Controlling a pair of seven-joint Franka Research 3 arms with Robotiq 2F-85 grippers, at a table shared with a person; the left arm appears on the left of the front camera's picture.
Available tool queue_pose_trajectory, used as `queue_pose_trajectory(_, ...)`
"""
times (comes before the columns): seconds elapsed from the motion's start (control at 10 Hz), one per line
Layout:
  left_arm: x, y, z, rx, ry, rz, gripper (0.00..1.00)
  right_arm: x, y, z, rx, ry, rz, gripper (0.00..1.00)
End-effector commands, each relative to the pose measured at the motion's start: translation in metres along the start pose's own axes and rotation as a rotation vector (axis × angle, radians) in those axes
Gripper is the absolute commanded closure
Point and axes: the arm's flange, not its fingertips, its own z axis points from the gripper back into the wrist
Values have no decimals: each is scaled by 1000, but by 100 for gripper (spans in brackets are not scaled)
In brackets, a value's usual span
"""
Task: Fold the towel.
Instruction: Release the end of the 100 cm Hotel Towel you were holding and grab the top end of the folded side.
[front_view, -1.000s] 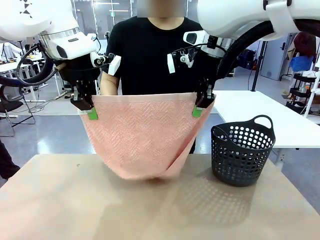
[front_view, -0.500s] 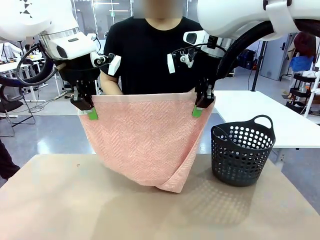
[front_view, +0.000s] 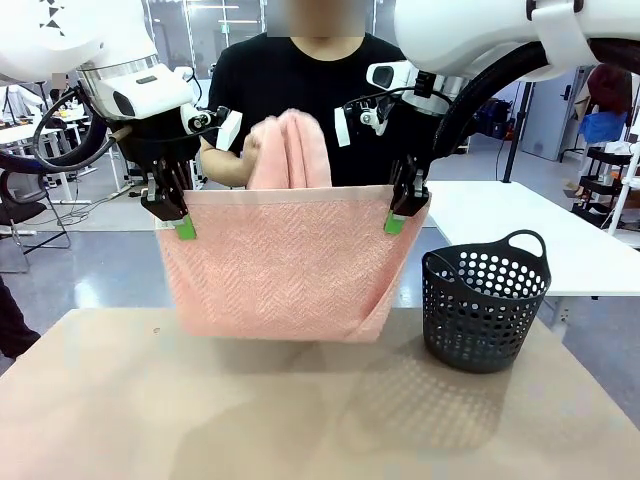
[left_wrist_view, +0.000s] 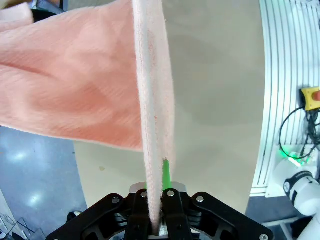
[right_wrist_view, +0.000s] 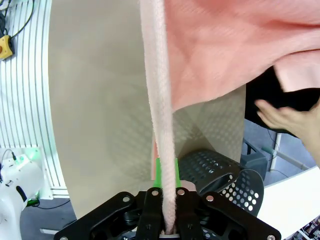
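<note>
Above the table (front_view: 300, 430), the towel (front_view: 275, 270) hangs as a flat pink sheet stretched between both arms. The left pincer (front_view: 183, 228) is clamped tight on the top left corner and the right pincer (front_view: 395, 222) is clamped tight on the top right corner. In both wrist views the hem runs edge-on between the black fingers. A person (front_view: 300, 90) in a black shirt stands at the far side. The person's hand (front_view: 258, 148) lifts a bunched part of the towel above the top hem, at chest height. A black perforated basket (front_view: 485, 310) with loop handles stands on the table to the right, near the towel's lower right corner but apart from it. A white table (front_view: 520, 230) and a black chair (front_view: 20, 215) sit farther back. A red stop button (left_wrist_view: 311, 97) on a yellow box sits beside the table in the left wrist view, cut by the frame edge.

The hanging sheet blocks the person's waist and part of the table's far edge. Whether the bottom edge touches the tabletop or hangs just clear, I cannot tell. A diagonal crease runs up the right side, and the layer count there is unclear. The towel edge hides most of the green pads in the wrist views; only a sliver shows. The pincer body cuts off the basket in the right wrist view. Both arms' upper links run off frame.
</note>
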Motion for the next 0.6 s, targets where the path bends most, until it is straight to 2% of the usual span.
queue_pose_trajectory(0.0,-2,2,2,3,-3,-12,100,0,0,0,0,0,5,100)
queue_pose_trajectory(0.5,-2,2,2,3,-3,-12,100,0,0,0,0,0,5,100)
